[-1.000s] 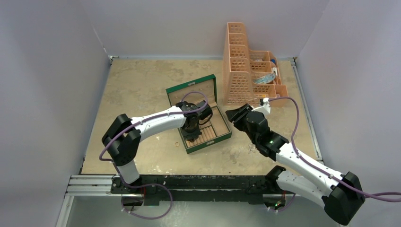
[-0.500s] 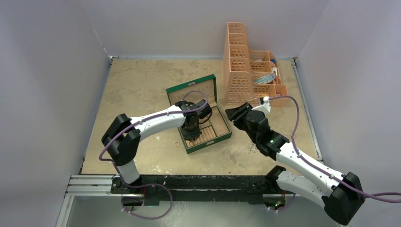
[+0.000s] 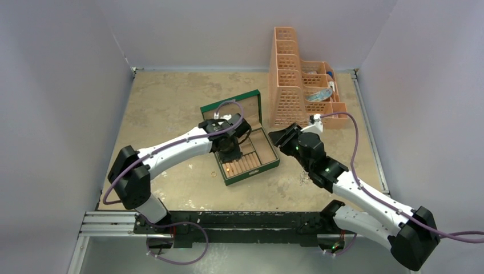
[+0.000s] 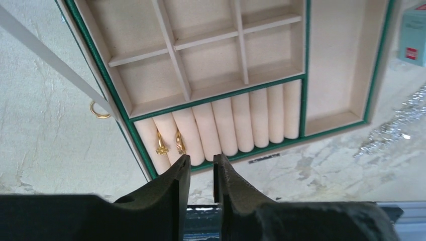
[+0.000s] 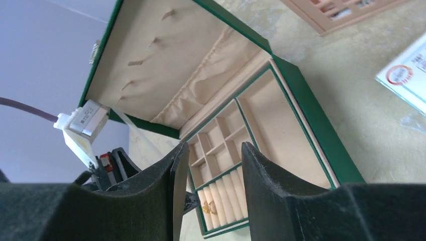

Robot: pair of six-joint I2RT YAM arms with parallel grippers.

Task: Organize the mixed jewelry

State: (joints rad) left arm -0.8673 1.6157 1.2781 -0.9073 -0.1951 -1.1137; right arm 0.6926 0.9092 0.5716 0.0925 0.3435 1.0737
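From above, the green box (image 3: pixel 267 149) stands open in the middle of the tabletop (image 3: pixel 171 97), with its lid raised on the far side. The left tool (image 3: pixel 230 157) hangs over the near-left part of the box. The right tool (image 3: pixel 276 137) is just beside the box's right edge and points toward it. A loose gold ring (image 3: pixel 215 174) lies flat on the tabletop by the box's near-left corner. An orange rack (image 3: pixel 291 85) stands behind.

In the left wrist view, the left tool's fingers are a little apart and nothing is between them. Two gold rings (image 4: pixel 161 145) stand on edge in the slots of the leftmost rolls. The rolls run with their long axis from the near wall toward the square compartments. A silvery chain (image 4: pixel 397 128) lies on the tabletop to the right of the box, stretched diagonally up to the right. A pale blue card box (image 4: pixel 414 35) is at the upper right.

In the right wrist view, the right tool's fingers are well apart and hold nothing; the box interior shows between them.
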